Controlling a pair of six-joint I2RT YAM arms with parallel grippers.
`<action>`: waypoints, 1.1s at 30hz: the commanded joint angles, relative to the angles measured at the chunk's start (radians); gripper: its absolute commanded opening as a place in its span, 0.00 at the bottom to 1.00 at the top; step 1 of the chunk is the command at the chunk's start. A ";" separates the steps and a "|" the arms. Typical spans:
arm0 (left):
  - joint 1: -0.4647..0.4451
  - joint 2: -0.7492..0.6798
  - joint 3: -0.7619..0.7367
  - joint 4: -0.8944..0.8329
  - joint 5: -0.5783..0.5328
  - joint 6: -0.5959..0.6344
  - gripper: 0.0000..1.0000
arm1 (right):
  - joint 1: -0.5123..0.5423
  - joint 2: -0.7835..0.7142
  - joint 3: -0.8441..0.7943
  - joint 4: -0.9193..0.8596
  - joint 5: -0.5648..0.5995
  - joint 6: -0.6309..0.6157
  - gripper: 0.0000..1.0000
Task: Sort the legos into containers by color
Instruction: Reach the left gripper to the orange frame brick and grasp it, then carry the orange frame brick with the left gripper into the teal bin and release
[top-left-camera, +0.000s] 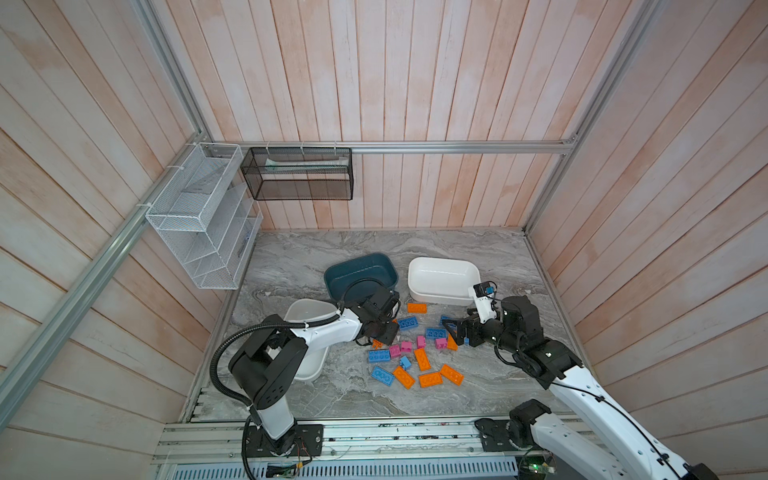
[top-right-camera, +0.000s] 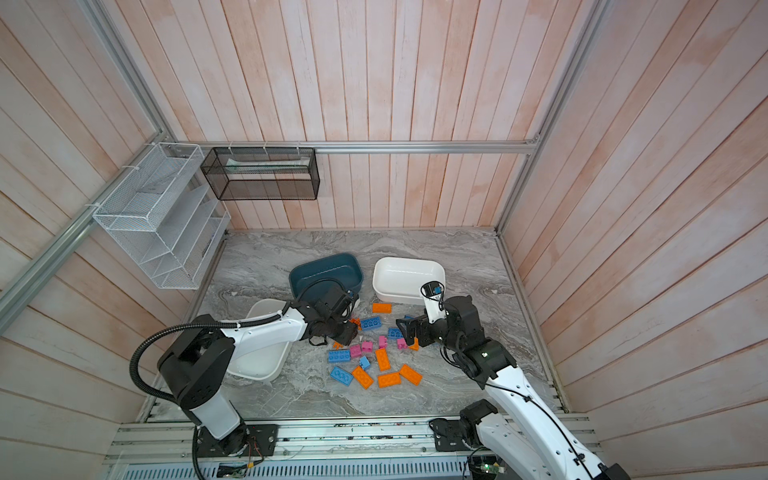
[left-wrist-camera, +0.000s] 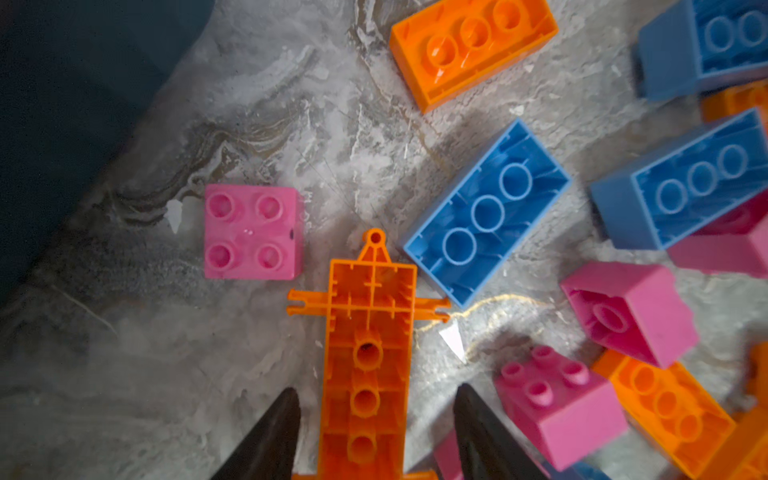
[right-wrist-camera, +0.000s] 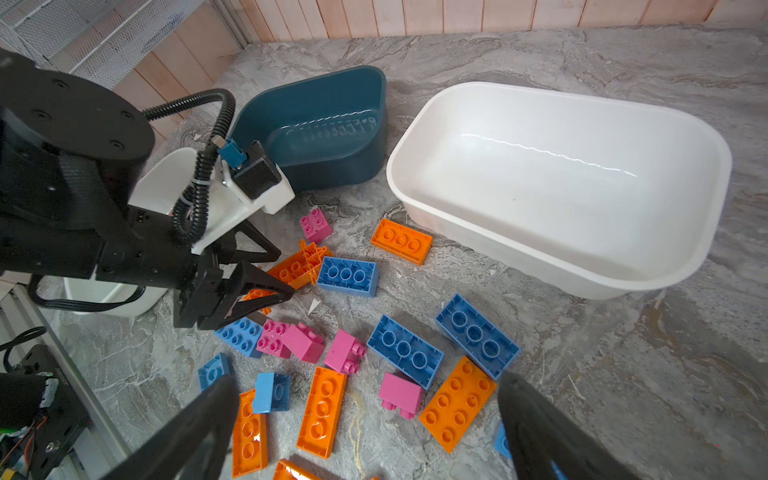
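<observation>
Grey marble tabletop (top-left-camera: 457, 249), pink plank walls (top-left-camera: 415, 83). L-wrist cam, unlike top views, showing left gripper (left-wrist-camera: 376, 388) part-open astride spiky orange piece (left-wrist-camera: 370, 316). Right gripper (right-wrist-camera: 365, 377) gaping, empty.

Grey marbled table (top-left-camera: 478, 390). 3 tubs stand on it: teal tub (top-left-camera: 357, 259) at 12 o'clock, white tub (top-left-camera: 440, 296) at 2 o'clock, second white tub (top-left-camera: 311, 368) at 9 o'clock. Legos (top-left-camera: 423, 359) lie loose from the centre toward 4 o'clock: orange, blue and pink, several upside down, some touching.
</observation>
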 joint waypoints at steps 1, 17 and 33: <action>-0.006 0.039 0.032 0.032 -0.067 0.047 0.59 | -0.009 -0.004 -0.019 0.017 -0.023 -0.008 0.98; -0.030 -0.024 0.108 -0.132 -0.077 0.006 0.32 | -0.037 -0.024 -0.027 0.019 -0.040 -0.005 0.98; 0.233 -0.062 0.376 -0.246 -0.081 0.076 0.32 | -0.048 0.011 0.003 0.054 -0.075 0.000 0.98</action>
